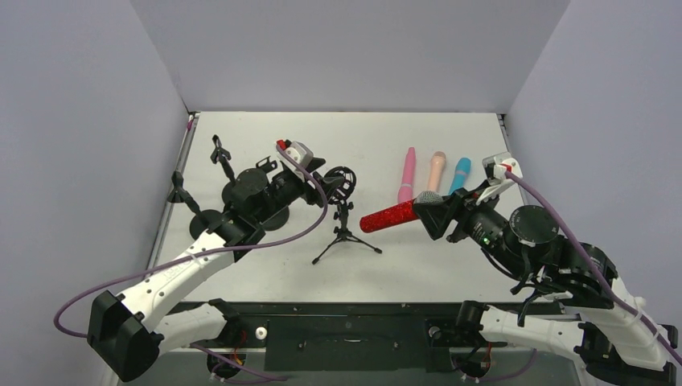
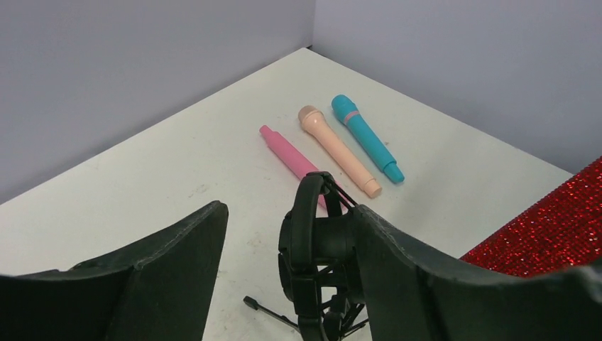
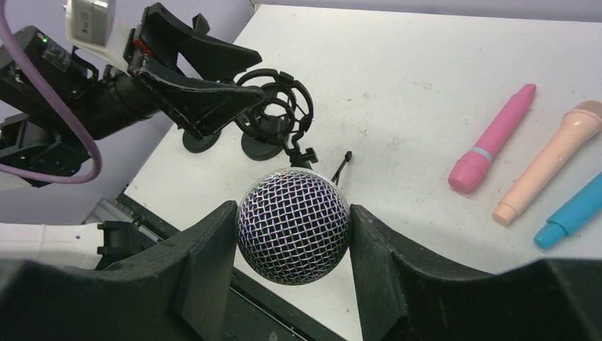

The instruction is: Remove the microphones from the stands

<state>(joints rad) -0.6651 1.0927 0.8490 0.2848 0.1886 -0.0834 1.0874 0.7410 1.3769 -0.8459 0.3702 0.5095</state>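
The red glitter microphone (image 1: 388,217) hangs level above the table, clear of the stand, its tail end pointing at the stand. My right gripper (image 1: 429,211) is shut on its silver mesh head (image 3: 292,213), one finger on each side. The small black tripod stand (image 1: 346,235) stands mid-table with an empty ring-shaped shock mount (image 2: 312,238) on top. My left gripper (image 2: 287,209) is open around that mount: its right finger lies against the mount, while a gap shows on the left finger's side. The red body (image 2: 546,234) also shows in the left wrist view.
Three toy microphones lie side by side at the back right: pink (image 1: 407,174), peach (image 1: 435,170), blue (image 1: 459,174). Other black stands (image 1: 221,159) and a round base (image 1: 211,219) sit behind my left arm. Grey walls close in three sides.
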